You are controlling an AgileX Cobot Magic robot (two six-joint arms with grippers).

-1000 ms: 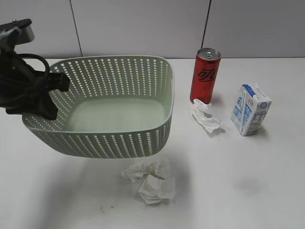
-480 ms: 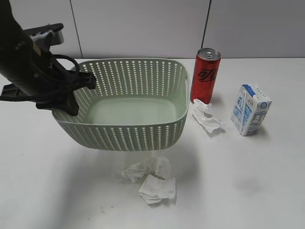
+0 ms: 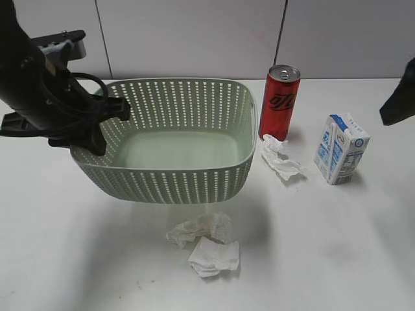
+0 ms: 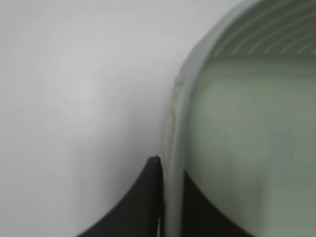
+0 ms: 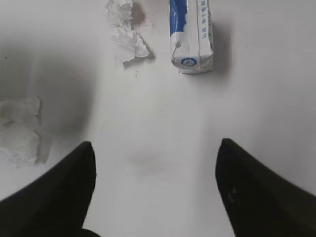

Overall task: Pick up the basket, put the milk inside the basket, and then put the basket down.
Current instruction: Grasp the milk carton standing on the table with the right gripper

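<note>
The pale green basket [image 3: 181, 139] hangs tilted above the table at the centre left. My left gripper [image 3: 97, 129] is shut on its left rim; in the left wrist view the rim [image 4: 173, 148] runs between the two black fingers [image 4: 170, 197]. The white and blue milk [image 3: 340, 149] stands upright on the table at the right, apart from the basket. It also shows at the top of the right wrist view [image 5: 191, 34]. My right gripper [image 5: 155, 163] is open and empty above bare table, short of the milk; its tip shows at the right edge of the exterior view [image 3: 399, 103].
A tall red soda can [image 3: 279, 102] stands between basket and milk. A crumpled white tissue [image 3: 280, 159] lies in front of the can, also in the right wrist view [image 5: 126, 29]. More tissues [image 3: 204, 243] lie below the basket's front edge.
The basket and left arm moved right and settled; almost no motion in the last half second. The right arm has come into the exterior view at the right edge.
</note>
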